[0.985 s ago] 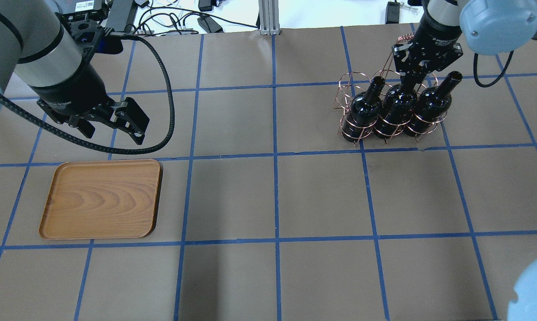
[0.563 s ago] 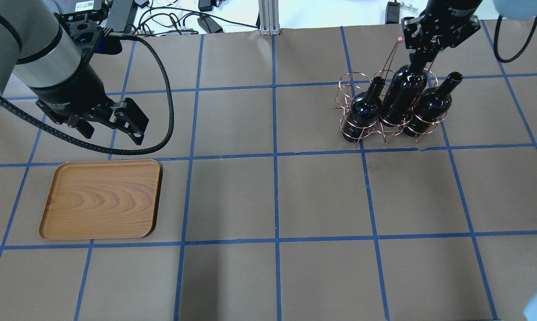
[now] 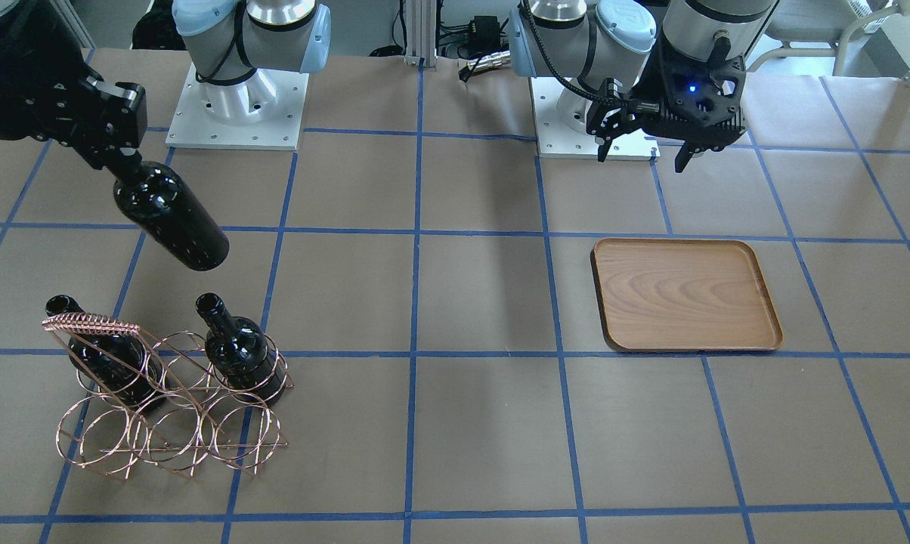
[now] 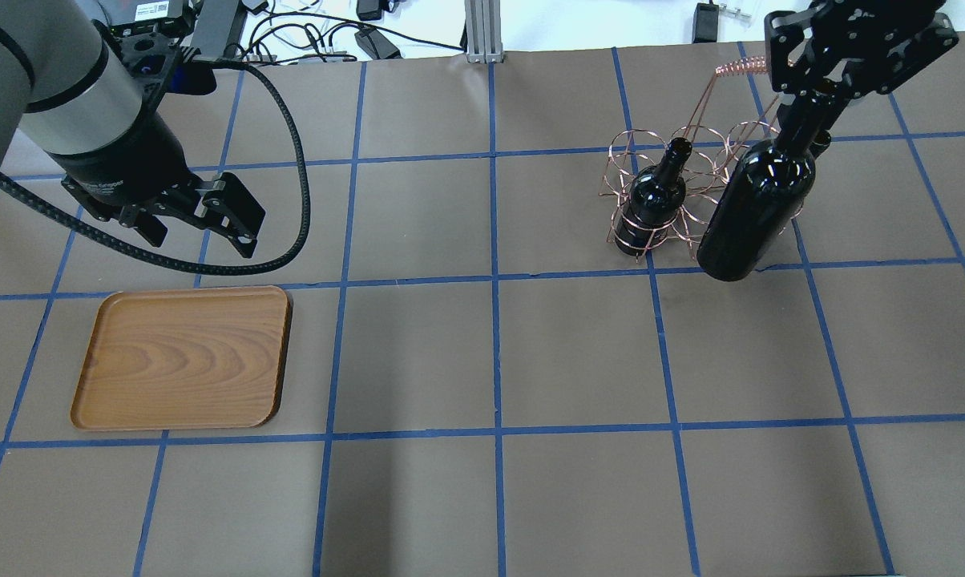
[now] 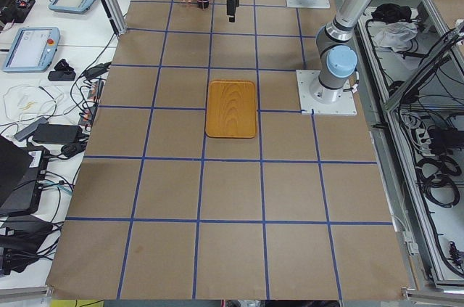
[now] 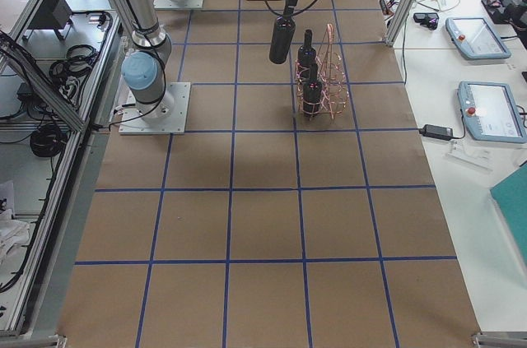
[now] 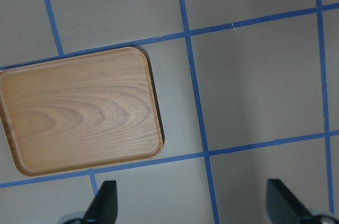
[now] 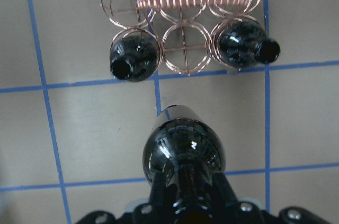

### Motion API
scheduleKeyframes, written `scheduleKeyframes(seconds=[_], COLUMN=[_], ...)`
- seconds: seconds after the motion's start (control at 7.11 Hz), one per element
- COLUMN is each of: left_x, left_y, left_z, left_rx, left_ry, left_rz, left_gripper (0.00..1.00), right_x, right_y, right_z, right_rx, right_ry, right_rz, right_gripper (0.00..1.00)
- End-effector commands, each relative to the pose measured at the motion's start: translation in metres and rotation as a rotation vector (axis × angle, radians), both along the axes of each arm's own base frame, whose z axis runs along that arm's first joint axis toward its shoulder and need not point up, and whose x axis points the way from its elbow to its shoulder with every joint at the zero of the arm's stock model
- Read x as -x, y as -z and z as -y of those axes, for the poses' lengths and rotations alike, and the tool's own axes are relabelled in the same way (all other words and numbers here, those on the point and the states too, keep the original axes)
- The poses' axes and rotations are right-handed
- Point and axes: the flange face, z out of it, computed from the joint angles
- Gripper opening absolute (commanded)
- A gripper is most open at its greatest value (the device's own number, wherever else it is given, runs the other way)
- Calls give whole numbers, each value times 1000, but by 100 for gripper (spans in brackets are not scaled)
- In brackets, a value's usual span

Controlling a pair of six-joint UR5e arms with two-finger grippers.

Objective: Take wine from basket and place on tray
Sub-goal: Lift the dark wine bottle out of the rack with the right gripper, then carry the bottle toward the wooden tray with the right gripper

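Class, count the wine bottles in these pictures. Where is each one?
3. The held bottle hangs from the right tool; one bottle and another bottle stand in outer rings of the basket.

I see silver arm tubes [image 4: 90, 100], pale blue joint caps [image 3: 621, 23], white bolted bases [image 3: 198, 130], black left gripper [image 4: 202, 234], ribbed black cable [image 4: 300, 184] looping beside it, blue light [image 3: 691, 88] above.

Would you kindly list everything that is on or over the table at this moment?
held wine bottle: one, near-black, in the air beside the basket, tilted, gripped by its neck.
racked wine bottles: two, near-black, standing in the end rings of one basket row.
basket: one, copper wire, on the robot's right.
tray: one, brown wood, empty, on the robot's left.
table: one, brown with a blue tape grid.
left gripper: one, black, open, empty, near the tray.
right gripper: one, black, shut on the held wine bottle.
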Motion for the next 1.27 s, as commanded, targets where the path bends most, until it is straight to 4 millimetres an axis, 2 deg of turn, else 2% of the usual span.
scheduleKeyframes(seconds=[0.0, 0.28, 0.42, 0.56, 0.84, 0.99, 1.13], left_x=[-8, -44, -57, -68, -109, -124, -136], left_y=[-8, -15, -15, -15, -9, -6, -4], left_z=[3, 10, 12, 13, 17, 16, 15], left_rx=[21, 40, 43, 42, 25, 15, 15], left_ry=[0, 52, 46, 23, -66, -100, -126], left_rz=[1, 3, 5, 5, 4, 3, 2], left_gripper=[100, 100, 100, 100, 100, 100, 100], right_x=[-53, -155, -199, -233, -280, -315, -350], right_y=[40, 63, 80, 91, 106, 110, 110], right_z=[-46, -73, -72, -69, -60, -48, -26], right_rx=[-1, 30, 62, 94, 114, 115, 122], right_ry=[73, 154, 162, 213, 269, 318, 379], right_rz=[-13, -33, -33, -16, -3, 3, 27], right_gripper=[0, 0, 0, 0, 0, 0, 0])
